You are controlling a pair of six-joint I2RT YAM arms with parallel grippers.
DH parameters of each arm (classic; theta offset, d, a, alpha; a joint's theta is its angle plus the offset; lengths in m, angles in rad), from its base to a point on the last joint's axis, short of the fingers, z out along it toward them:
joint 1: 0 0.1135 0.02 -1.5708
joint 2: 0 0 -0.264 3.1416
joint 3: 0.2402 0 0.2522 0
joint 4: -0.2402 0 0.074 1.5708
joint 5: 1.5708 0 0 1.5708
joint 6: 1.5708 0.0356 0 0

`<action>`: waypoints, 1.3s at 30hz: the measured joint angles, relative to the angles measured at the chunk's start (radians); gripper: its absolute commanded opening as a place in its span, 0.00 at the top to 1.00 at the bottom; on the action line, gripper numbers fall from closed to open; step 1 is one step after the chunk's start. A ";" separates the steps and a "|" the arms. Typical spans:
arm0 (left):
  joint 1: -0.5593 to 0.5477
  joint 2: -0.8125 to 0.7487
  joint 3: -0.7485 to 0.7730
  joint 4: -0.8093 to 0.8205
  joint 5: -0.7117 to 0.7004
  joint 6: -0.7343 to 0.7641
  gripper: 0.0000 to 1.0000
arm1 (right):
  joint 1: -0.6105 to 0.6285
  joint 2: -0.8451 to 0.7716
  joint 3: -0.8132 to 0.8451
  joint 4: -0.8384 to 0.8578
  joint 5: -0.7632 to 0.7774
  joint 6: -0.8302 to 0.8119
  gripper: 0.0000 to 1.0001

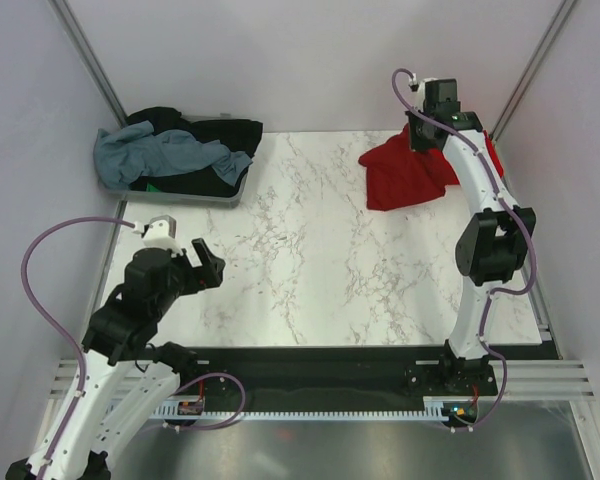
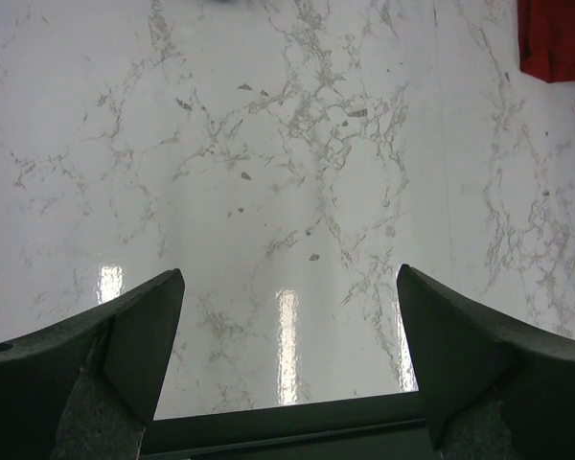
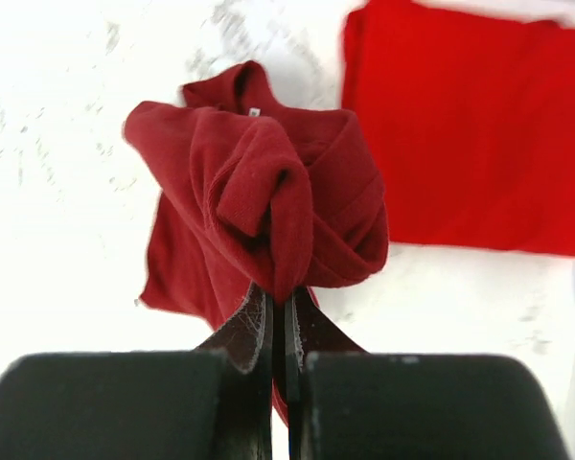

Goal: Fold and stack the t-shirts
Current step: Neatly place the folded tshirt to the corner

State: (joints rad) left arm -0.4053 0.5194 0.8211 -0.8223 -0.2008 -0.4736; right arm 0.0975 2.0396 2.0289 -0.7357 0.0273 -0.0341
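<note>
My right gripper (image 1: 421, 136) (image 3: 283, 299) is shut on a bunched fold of the dark maroon-red t-shirt (image 1: 405, 172) (image 3: 259, 201) and holds it up at the table's far right, its lower part draping onto the marble. The brighter red folded t-shirt (image 3: 470, 125) lies flat just right of it, mostly hidden behind the arm in the top view (image 1: 493, 150). My left gripper (image 1: 208, 262) (image 2: 289, 280) is open and empty, high over the near-left marble. A red cloth corner (image 2: 556, 38) shows far off in the left wrist view.
A grey plastic tray (image 1: 185, 199) at the far left holds a heap of grey-blue (image 1: 145, 153), black (image 1: 220, 135) and green (image 1: 154, 186) t-shirts. White walls close in the left, back and right. A black rail (image 1: 310, 360) runs along the near edge.
</note>
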 measured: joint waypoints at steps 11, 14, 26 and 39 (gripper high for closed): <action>0.000 0.030 -0.005 0.011 -0.006 0.000 0.00 | -0.074 0.108 0.174 -0.013 0.071 -0.137 1.00; 0.000 0.040 -0.005 0.011 -0.007 0.000 0.00 | -0.099 0.118 0.196 -0.014 0.049 -0.155 1.00; 0.000 0.076 -0.005 0.014 -0.008 0.000 0.00 | -0.211 0.130 0.332 -0.005 -0.095 -0.164 1.00; 0.000 0.103 -0.005 0.016 -0.008 0.000 0.00 | -0.246 0.264 0.368 0.013 -0.145 -0.162 1.00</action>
State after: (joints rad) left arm -0.4053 0.6224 0.8158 -0.8059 -0.2085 -0.4736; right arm -0.1490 2.3032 2.3966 -0.7227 -0.1181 -0.1963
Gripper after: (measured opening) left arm 0.993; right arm 0.033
